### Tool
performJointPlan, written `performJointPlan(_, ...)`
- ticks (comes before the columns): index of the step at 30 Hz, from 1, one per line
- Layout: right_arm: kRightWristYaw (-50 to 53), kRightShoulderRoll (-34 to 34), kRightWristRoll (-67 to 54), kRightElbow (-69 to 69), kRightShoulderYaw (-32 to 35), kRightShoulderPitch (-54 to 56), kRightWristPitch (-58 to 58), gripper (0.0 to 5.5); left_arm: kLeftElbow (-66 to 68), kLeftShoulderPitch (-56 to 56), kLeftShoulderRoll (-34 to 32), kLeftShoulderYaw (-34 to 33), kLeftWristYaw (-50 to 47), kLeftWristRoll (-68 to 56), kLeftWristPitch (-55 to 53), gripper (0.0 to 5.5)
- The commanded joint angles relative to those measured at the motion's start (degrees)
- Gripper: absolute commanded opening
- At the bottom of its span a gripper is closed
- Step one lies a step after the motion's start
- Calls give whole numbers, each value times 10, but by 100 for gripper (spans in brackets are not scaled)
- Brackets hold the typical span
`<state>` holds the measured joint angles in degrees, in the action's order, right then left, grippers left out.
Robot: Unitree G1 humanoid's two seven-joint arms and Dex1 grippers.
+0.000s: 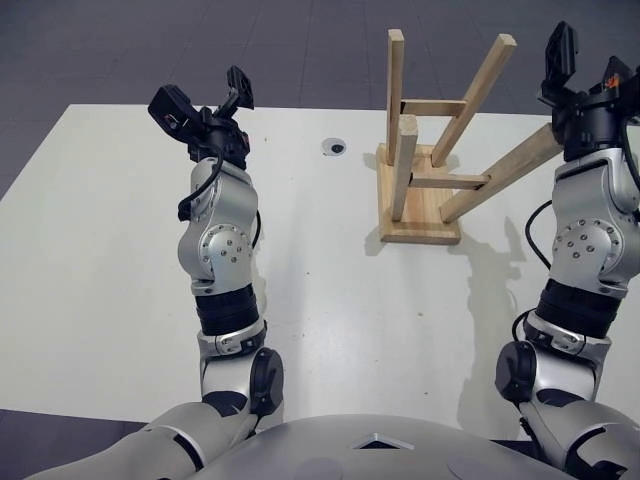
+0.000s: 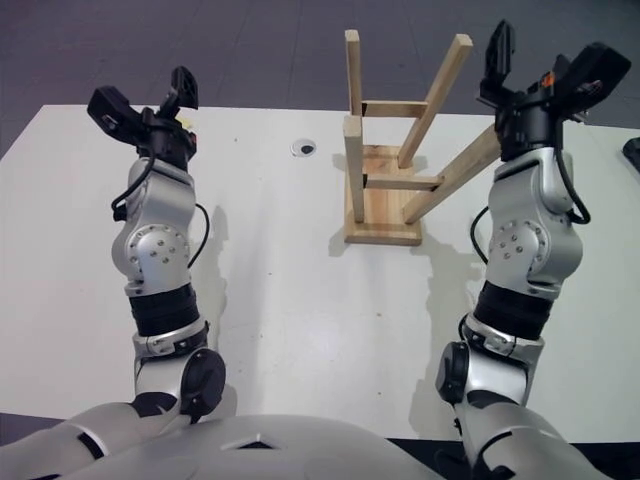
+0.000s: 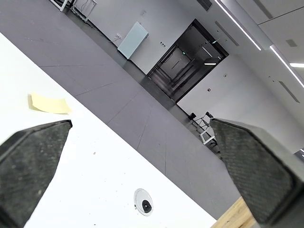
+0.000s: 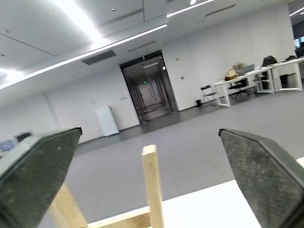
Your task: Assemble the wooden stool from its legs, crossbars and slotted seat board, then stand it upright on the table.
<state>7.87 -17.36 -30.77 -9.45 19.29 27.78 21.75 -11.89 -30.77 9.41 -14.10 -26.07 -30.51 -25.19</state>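
Note:
The wooden stool (image 1: 420,225) rests upside down on the white table (image 1: 100,250), toward the far right. Its seat board lies flat and its legs (image 1: 396,90) point up, joined by crossbars (image 1: 448,181). My left gripper (image 1: 205,98) is raised over the far left-centre of the table, open and holding nothing, well to the left of the stool. My right gripper (image 1: 588,68) is held up just right of the stool, open and holding nothing; the nearest splayed leg (image 1: 505,168) runs toward its wrist. One leg tip (image 4: 152,190) shows between the right fingers (image 4: 33,180), farther off and untouched.
A round cable grommet (image 1: 335,147) sits in the table just left of the stool. A yellow sticky note (image 3: 49,103) lies near the far edge. The table's far edge runs right behind the stool, with dark floor beyond.

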Motion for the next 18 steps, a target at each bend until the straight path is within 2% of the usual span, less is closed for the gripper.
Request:
performJointPlan(1,-11,65,20,37,-41,-82,1,535,7,-1,9,15,7,4,-22,540)
performJointPlan(6,-47,55,10,26,-8,-52,-56,535,15,-2,13,33,19,5,-32,540)
performJointPlan(9,-51,51,-14,10,34,-18,-96,535,17,2,19,42,17,12,-33,540)
performJointPlan(11,-10,46,-21,13,82,-5,-110,535,9,8,20,36,-7,31,-16,540)
performJointPlan(14,109,27,18,46,159,-20,-91,535,-4,20,-2,7,-58,78,-7,540)
performJointPlan(15,137,15,50,54,164,-35,-74,535,-6,23,-10,7,-56,86,-12,540)
performJointPlan(18,152,-31,195,51,90,-106,-34,535,-14,29,-24,54,-2,93,-51,540)
